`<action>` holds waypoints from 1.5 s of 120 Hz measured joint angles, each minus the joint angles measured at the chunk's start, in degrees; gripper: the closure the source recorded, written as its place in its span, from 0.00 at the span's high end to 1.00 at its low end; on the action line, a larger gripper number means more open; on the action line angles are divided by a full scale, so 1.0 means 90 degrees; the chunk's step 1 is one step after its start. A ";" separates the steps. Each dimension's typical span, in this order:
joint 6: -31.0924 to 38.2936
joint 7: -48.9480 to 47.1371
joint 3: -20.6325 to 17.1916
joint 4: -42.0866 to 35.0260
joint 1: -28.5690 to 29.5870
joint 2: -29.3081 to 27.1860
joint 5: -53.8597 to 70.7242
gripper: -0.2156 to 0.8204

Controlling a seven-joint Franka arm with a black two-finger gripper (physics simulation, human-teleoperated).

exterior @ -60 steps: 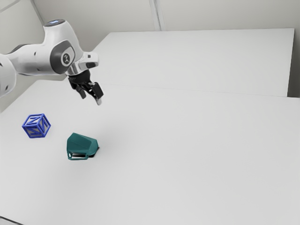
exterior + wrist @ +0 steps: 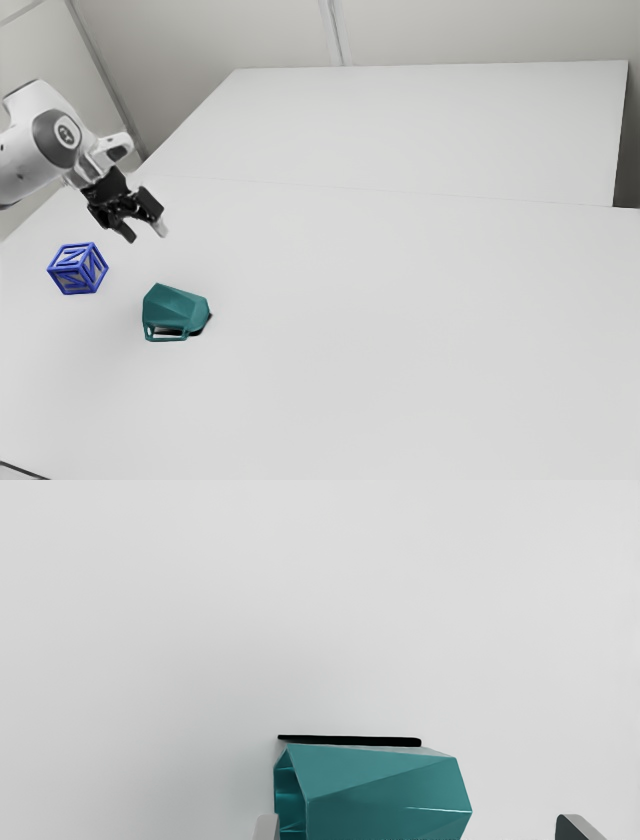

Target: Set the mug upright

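My gripper [image 2: 146, 229] hangs in the air in the exterior view, above the table between the blue cube and the mug. The teal faceted mug [image 2: 176, 308] lies on its side on the table, its handle toward the exterior view's lower edge. In the wrist view the fingertips of my gripper [image 2: 417, 827] stand wide apart with nothing held. The mug [image 2: 380, 790] appears below and between them, its open mouth near one finger. Its handle is hidden in the wrist view.
A blue crate-like cube [image 2: 78, 268] rests on the white table [image 2: 400, 330] to the exterior view's left of the mug. A pale wall rises behind the table.
My hand has moved toward the exterior view's left and lower down, and the arm has drawn back with it. The mug and the cube have stayed where they were.
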 joint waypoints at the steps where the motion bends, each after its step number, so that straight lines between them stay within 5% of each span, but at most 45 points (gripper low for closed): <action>1: -0.0018 0.0026 -0.0002 0.0001 0.0014 0.0017 -0.0039 0.79; 122: -0.1633 0.2347 0.0029 -0.0028 0.1398 0.1677 -0.2606 0.78; 180: -0.2023 0.2859 0.0054 -0.0269 0.1495 0.1657 -0.3127 0.33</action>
